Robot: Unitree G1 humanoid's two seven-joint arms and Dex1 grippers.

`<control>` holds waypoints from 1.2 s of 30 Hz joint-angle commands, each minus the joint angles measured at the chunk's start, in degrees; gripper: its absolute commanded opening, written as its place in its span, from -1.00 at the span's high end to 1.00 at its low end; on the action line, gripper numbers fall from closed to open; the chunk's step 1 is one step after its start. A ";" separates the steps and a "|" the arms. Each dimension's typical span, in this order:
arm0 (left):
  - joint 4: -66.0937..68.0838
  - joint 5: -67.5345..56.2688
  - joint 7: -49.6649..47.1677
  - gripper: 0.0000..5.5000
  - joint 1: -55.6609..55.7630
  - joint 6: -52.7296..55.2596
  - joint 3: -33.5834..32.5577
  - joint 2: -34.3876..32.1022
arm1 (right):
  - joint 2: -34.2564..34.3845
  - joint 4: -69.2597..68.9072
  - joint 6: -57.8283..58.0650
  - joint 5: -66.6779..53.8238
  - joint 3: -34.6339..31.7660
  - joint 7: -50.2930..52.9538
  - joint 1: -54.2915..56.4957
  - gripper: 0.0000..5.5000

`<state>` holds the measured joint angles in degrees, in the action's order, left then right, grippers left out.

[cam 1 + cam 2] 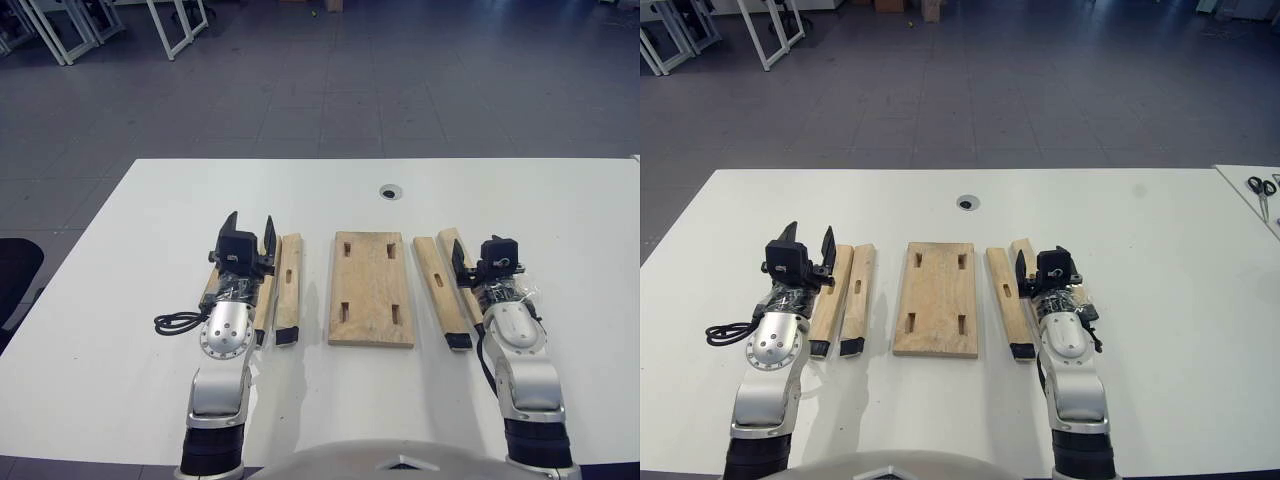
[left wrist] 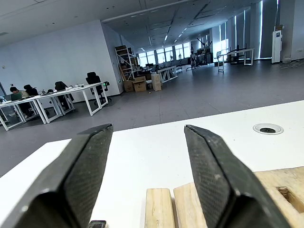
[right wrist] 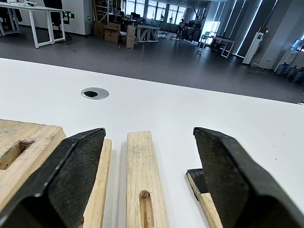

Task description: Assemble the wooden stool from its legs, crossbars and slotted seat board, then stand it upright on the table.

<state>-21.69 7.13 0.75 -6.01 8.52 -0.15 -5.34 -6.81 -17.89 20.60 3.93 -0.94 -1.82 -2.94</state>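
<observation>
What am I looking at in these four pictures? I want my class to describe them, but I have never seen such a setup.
This is a humanoid robot with two arms, each ending in a two-fingered hand. The two wide pictures come from cameras in its head, looking down over the arms. The other two come from cameras on the wrists, looking out between each hand's fingers. On the white table a slotted seat board lies flat in the middle. Beside it lie long wooden pieces, some by the left hand and more by the right hand. Both hands are open and hold nothing; nothing is assembled yet.
</observation>
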 commanded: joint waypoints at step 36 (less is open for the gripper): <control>1.15 -2.80 4.16 -0.18 -1.63 -0.63 1.89 -1.08 | -0.66 1.72 1.30 -2.60 -2.57 -1.92 0.44 -0.25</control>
<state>-20.50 4.66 4.65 -7.33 7.09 2.16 -6.03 -7.41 -15.71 21.58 1.50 -3.20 -4.01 -2.55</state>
